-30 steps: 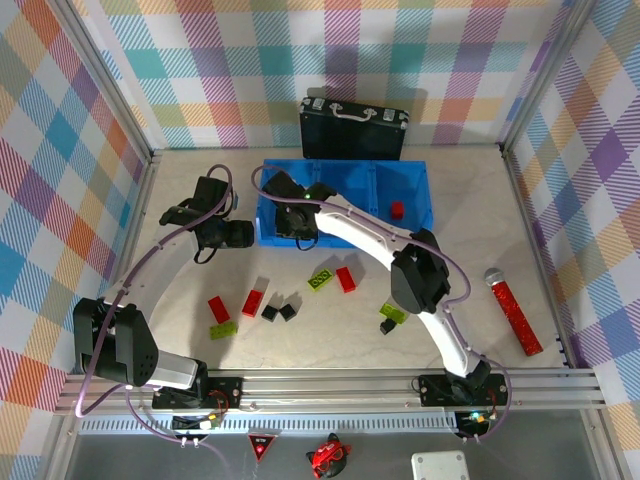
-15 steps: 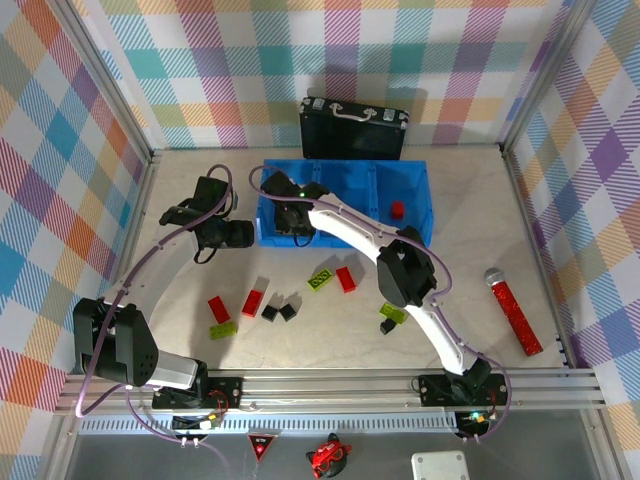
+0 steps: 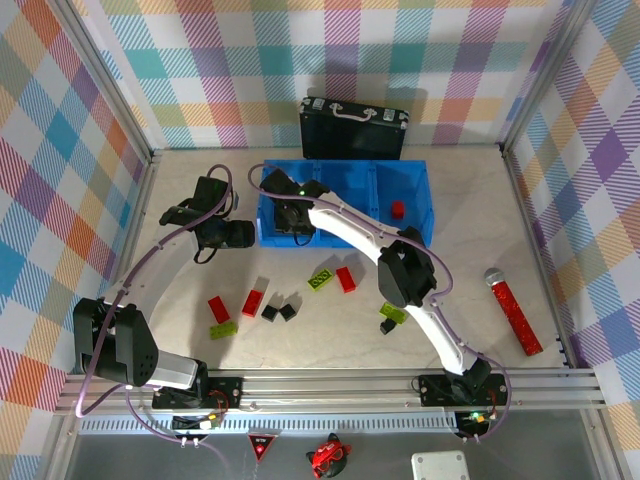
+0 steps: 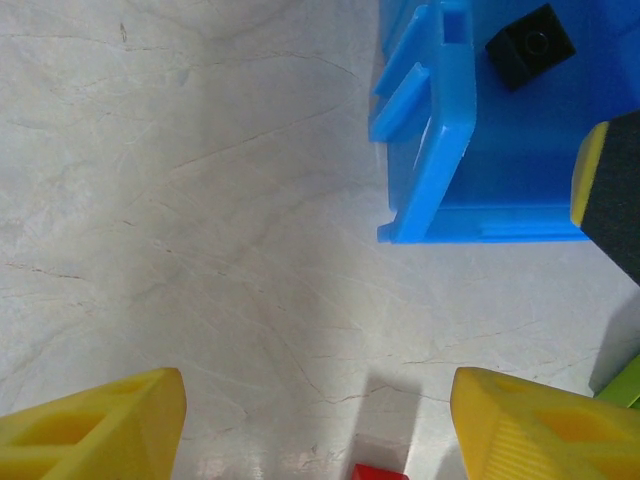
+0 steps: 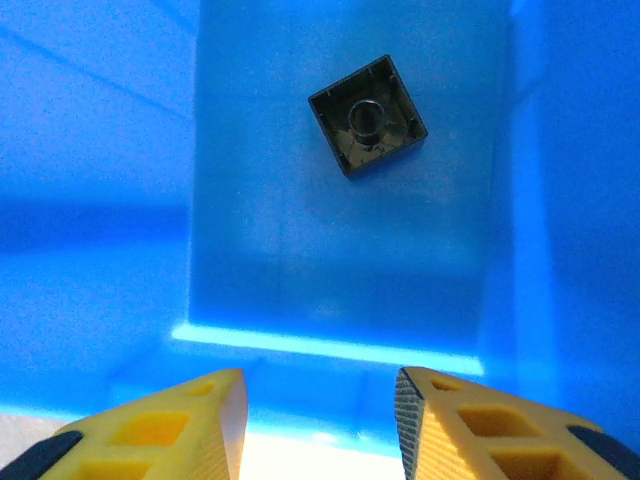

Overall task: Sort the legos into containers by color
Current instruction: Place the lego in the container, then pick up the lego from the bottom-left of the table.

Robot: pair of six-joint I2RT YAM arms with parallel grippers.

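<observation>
The blue containers are three joined compartments at the back of the table. My right gripper hangs over the left compartment. In the right wrist view it is open and empty, with a black cube lying on the blue floor below. My left gripper is just left of the bin, open over bare table beside the bin's corner. A red brick lies in the right compartment. Loose legos lie in front: red, red, green, black.
A black case with a metal handle stands behind the bin. A red glittery stick lies at the right. More bricks lie near the front: red, green, green, black. Checked walls enclose the table.
The right arm's elbow has swung up and to the left while its gripper stayed over the left compartment. The left arm has not moved.
</observation>
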